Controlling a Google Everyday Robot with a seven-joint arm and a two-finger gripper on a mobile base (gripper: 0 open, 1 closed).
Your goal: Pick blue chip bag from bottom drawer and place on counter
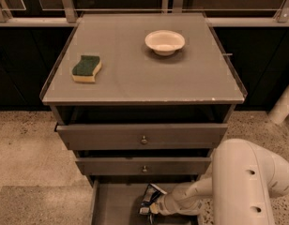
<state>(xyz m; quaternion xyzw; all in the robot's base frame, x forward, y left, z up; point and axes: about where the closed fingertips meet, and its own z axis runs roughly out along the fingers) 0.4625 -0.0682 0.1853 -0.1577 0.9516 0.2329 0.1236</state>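
Note:
The blue chip bag [150, 198] is a small crumpled blue and white bag in the open bottom drawer [115, 205], right of its middle and tilted up on one end. My gripper [156, 208] reaches into the drawer from the right and holds the bag by its lower right side. The white arm [243, 182] hides the drawer's right part. The grey counter [135, 74] is the cabinet top above.
A green-and-yellow sponge [87, 68] lies on the counter's left side and a white bowl [164, 41] stands at its back right. The two upper knobbed drawers [143, 137] are partly pulled out above the bottom drawer. Speckled floor surrounds the cabinet.

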